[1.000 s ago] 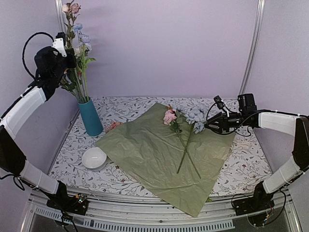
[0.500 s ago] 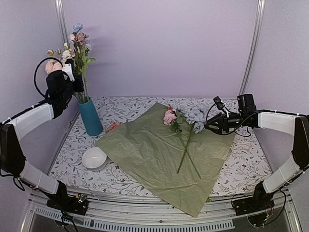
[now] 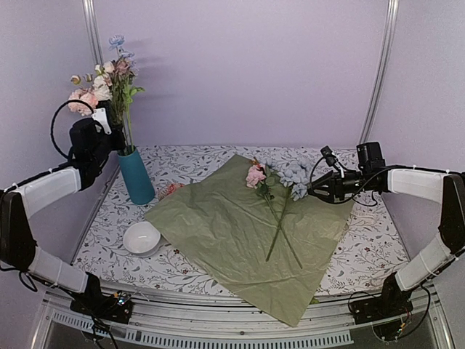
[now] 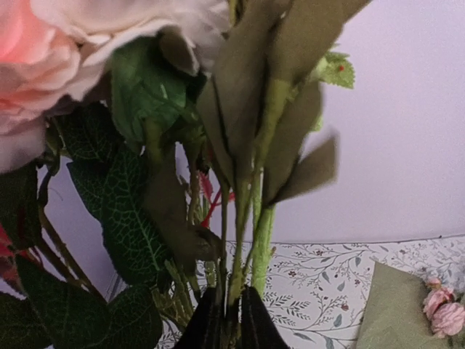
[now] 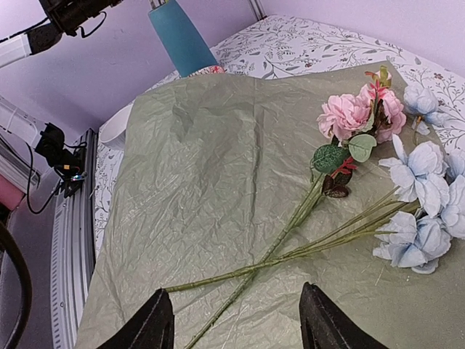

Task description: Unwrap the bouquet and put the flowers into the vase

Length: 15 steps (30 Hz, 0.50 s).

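Observation:
The teal vase (image 3: 136, 177) stands at the back left with several flowers (image 3: 109, 73) in it. My left gripper (image 3: 115, 137) is just above its mouth, shut on their green stems (image 4: 247, 240), which run up between the dark fingers (image 4: 258, 327). The bouquet is undone: its olive-green sheet (image 3: 218, 225) lies spread flat. On the sheet lie a pink flower (image 3: 256, 174) and a blue flower (image 3: 294, 174), their stems (image 5: 290, 251) crossed. My right gripper (image 3: 314, 190) hovers open beside the blue heads (image 5: 418, 189), nothing between its fingers (image 5: 161, 320).
A white bowl (image 3: 142, 237) sits in front of the vase at the sheet's left corner. A small reddish thing (image 3: 171, 190) lies between the vase and the sheet. Purple walls close in the back and both sides, and the patterned table (image 3: 370, 247) shows around the sheet.
My left arm has come down with the bunch, sinking the stems deeper into the vase, so the flower heads sit lower. The right gripper has barely moved.

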Tool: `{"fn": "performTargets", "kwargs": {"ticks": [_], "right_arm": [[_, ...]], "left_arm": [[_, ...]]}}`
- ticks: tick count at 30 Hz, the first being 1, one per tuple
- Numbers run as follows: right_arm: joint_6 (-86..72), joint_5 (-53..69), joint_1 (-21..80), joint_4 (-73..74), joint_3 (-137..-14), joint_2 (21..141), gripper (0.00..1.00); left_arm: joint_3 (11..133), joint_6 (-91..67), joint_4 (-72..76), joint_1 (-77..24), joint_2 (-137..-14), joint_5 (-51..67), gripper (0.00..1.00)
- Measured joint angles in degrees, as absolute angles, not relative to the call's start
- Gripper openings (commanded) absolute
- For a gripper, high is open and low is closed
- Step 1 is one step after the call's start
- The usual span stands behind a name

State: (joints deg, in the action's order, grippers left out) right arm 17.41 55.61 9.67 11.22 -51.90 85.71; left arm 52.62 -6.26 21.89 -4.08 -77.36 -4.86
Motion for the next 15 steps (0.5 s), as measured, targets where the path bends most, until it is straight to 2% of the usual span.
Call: {"fn": "performTargets", "kwargs": {"ticks": [3, 6, 9, 15], "right_arm": [[17.4, 55.6, 9.7, 11.4, -51.9, 85.7, 0.61], [17.4, 55.8, 9.7, 11.5, -51.9, 85.8, 0.61], [17.4, 55.9, 9.7, 11.6, -51.9, 86.3, 0.62], [17.4, 55.8, 9.6, 12.5, -52.1, 87.1, 0.62]], "left_arm": [[51.5, -7.0, 21.7, -4.0, -75.5, -4.8, 0.33], [50.0, -7.8, 21.0, -3.8, -72.4, -4.9, 0.41], [48.7, -8.8, 18.8, -3.8, -68.3, -4.5, 0.43], [47.8, -11.9, 11.2, -4.3, -60.5, 0.2, 0.40]]}}
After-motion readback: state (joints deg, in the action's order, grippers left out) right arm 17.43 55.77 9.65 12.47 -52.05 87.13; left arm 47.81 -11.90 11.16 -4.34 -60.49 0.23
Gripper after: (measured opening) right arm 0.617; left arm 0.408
